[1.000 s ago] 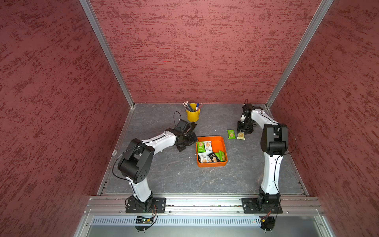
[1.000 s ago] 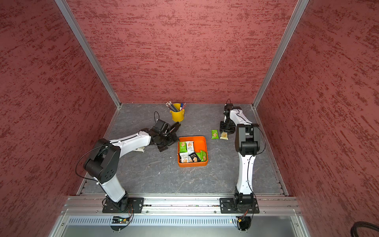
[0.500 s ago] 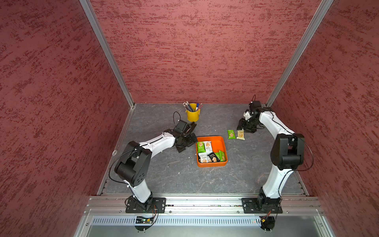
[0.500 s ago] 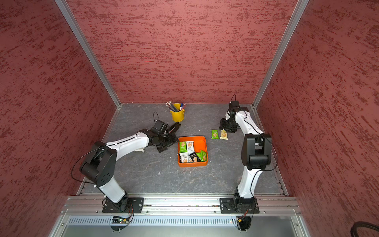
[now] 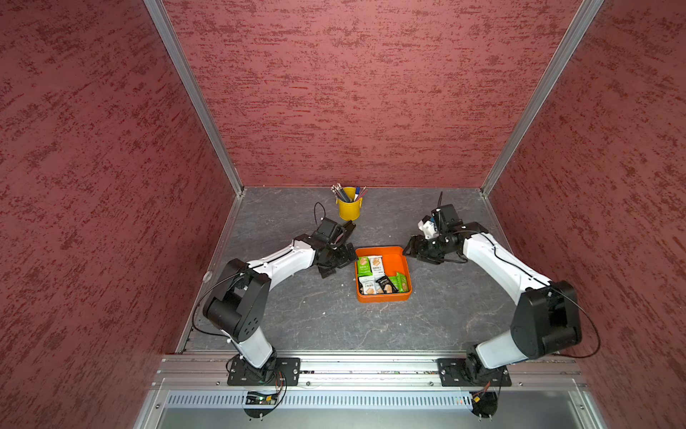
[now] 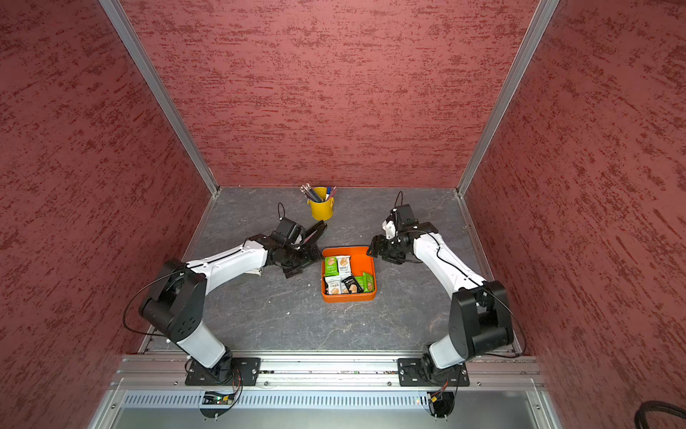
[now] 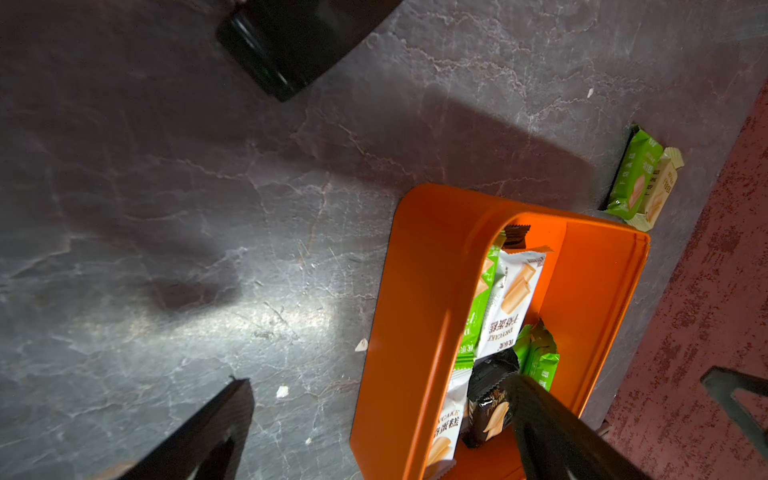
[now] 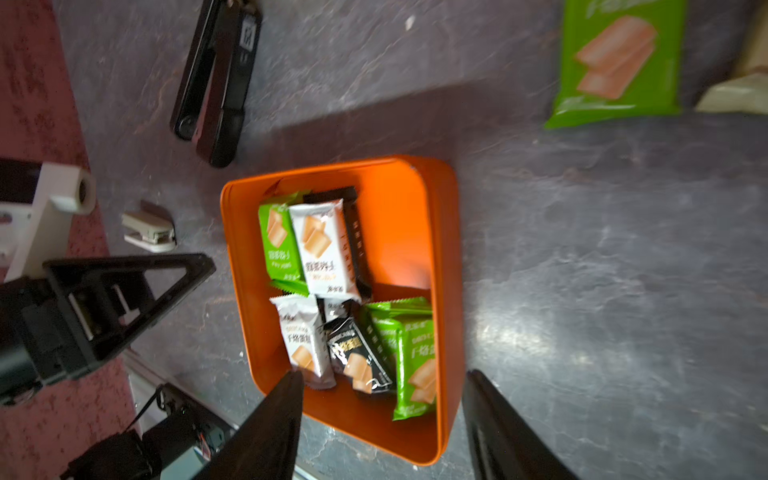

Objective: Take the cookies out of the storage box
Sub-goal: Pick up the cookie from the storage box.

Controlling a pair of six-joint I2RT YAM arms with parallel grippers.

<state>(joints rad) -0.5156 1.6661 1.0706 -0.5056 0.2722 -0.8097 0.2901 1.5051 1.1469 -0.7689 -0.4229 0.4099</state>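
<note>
The orange storage box (image 5: pixel 394 260) (image 6: pixel 363 262) sits mid-table and holds several cookies (image 5: pixel 375 278) (image 8: pixel 320 245) in green, white and black packets. Two more cookies, one green (image 8: pixel 619 62) (image 7: pixel 633 178) and one cream (image 8: pixel 739 85), lie on the table behind the box's right side, hidden by the right arm in both top views. My left gripper (image 5: pixel 343 260) (image 7: pixel 382 395) is open at the box's left wall, one finger (image 7: pixel 540 415) over a black packet, the other over the table. My right gripper (image 5: pixel 411 252) (image 8: pixel 382 386) hangs open and empty above the box's back right corner.
A yellow pen bucket (image 5: pixel 349 210) (image 6: pixel 322 210) stands at the back. A black folded tool (image 8: pixel 216 83) (image 7: pixel 286 45) lies behind the box's left corner, and a small white stapler (image 8: pixel 149 232) sits left of the box. Red walls enclose three sides.
The right arm has swung from the two packets at the back right over to the box's back right corner, and its jaws have widened. The left gripper has stayed beside the box.
</note>
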